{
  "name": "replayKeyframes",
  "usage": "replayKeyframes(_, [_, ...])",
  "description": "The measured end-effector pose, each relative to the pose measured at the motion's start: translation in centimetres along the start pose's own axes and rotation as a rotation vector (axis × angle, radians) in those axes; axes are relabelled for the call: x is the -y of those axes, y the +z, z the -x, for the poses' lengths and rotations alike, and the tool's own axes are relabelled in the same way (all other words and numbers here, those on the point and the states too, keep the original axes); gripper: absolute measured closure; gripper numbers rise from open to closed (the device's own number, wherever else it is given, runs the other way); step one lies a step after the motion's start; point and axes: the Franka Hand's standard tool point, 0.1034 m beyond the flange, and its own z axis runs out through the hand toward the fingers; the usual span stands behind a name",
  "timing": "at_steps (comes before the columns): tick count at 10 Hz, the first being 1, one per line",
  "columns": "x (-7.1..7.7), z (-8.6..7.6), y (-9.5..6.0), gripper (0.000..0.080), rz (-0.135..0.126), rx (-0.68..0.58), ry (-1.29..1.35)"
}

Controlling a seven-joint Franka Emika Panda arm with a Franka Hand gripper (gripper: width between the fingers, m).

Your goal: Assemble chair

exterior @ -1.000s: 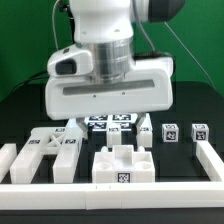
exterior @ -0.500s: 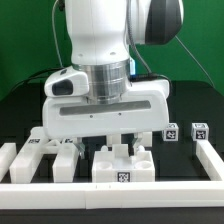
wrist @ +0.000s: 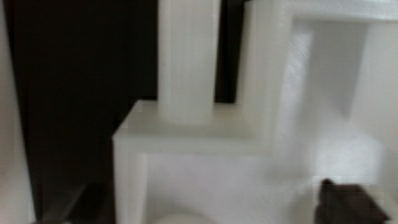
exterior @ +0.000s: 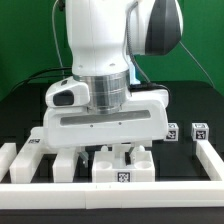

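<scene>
The chair (exterior: 66,160) is so far only loose white parts, lying along the near side of the black table (exterior: 25,110) inside the plain white rails (exterior: 110,190). We take the rails to be there to keep the parts in one known strip.

In the exterior view the stepped block (exterior: 122,168) sits at the front middle, its tag (exterior: 125,179) facing the camera. A slab (exterior: 40,142) lies toward that view's left, and two small cubes (exterior: 172,133) stand apart toward its right. The tags are turned up or outward, probably so that a camera can read where each part is.

The gripper (exterior: 113,147) hangs straight down, low over the block, and its fingers show below the broad hand in the exterior view. In the wrist view the white part fills nearly everything. We see upright bars with a dark slot between them, and one dark finger (wrist: 342,203) low at the part's side.

So the jaws stand wide, astride the part's left side. We cannot tell whether the pads already press on it or are a little clear of it. Nothing is lifted, and the block rests on the table.

We judge this to be the start of a pick. The vertical approach should put one finger outside the block's left side and one inside its recess, which would let it come up level. The risk, as we see it, is a finger landing on a step or a bar rather than a flat face. That would tip the block or push it against the front rail.
</scene>
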Motion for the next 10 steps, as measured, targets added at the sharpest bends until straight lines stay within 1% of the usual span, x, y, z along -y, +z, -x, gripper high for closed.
replayKeyframes(1, [0.00,0.02,0.03,0.0445,0.000,0.001,0.000])
replayKeyframes(3, [0.01,0.03,0.06,0.0713,0.000,0.001,0.000])
replayKeyframes(4, [0.01,0.04,0.07,0.0713,0.000,0.001,0.000])
replayKeyframes(5, [0.01,0.04,0.07,0.0769,0.000,0.001,0.000])
replayKeyframes(10, [0.16,-0.04,0.07,0.0769,-0.001,0.001,0.002])
